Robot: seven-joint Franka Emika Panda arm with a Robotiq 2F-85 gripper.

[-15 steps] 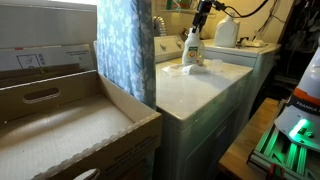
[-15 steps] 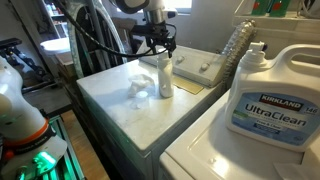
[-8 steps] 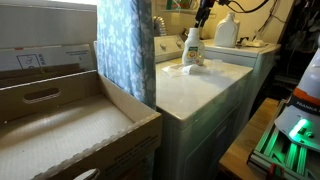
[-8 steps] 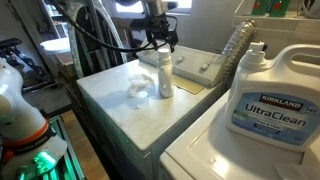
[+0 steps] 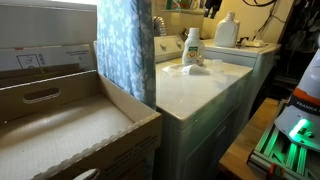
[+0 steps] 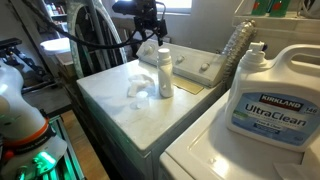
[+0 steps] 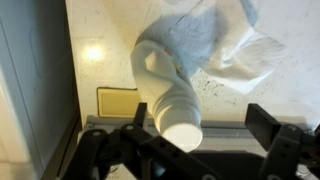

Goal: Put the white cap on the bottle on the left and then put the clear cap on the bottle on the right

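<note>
Bottle [image 5: 192, 45] stood near the white appliance's [image 5: 205, 88] far edge in an exterior view. In an exterior view, the gripper [image 6: 151, 32] hung above it, crumpled white material [image 6: 136, 88] beside. In the wrist view, the jaws were spread, empty, flanking the white cap [image 7: 183, 132].

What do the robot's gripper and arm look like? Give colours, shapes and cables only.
The gripper is black, with two blocky, angular fingers on linked bars. In an exterior view, thick black cables loop beside the dark wrist.
</note>
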